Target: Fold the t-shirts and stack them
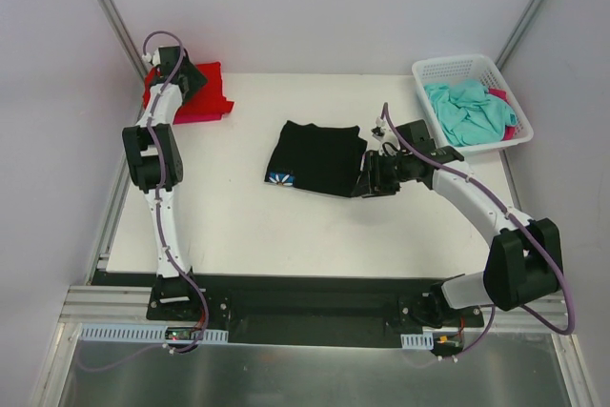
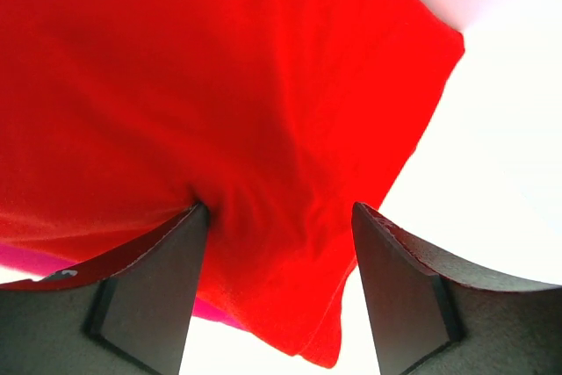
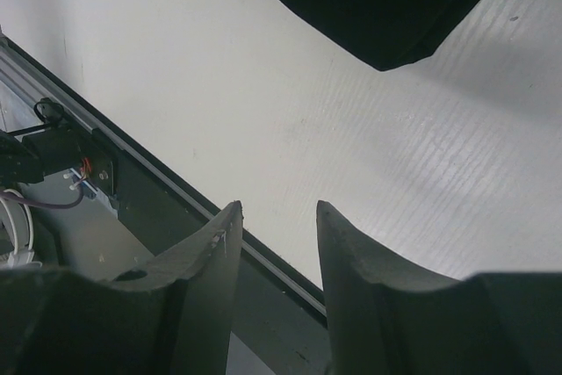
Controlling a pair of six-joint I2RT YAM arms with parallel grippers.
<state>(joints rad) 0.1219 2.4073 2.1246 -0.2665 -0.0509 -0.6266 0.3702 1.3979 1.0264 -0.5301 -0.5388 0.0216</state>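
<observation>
Your right pincer [image 3: 278, 210] stands open and empty, with a modest gap between its jaws, just off the right-hand edge of the black t-shirt [image 1: 319, 154]. In its wrist view the shirt lies ahead of the fingertips. One corner points back toward them, with bare surface [image 1: 238, 226] in between, and nothing touches. The shirt's longer side runs away from this pincer toward the left arm, and the daisy print sits at the far end. This arm is clearly the nearer one, so the next fold or lift looks like its job: reach forward to that near corner or edge. There is open room all around the shirt. The white basket [image 1: 434, 69] holding the teal t-shirt [image 1: 467, 110] sits behind the pincer and off to the side, well apart.

Your left pincer [image 2: 279, 217] is open too, its jaws standing either side of a puckered patch of the red t-shirt [image 2: 219, 85]. That shirt lies directly beneath it over a pink t-shirt [image 1: 198, 117], well apart from the black one.
</observation>
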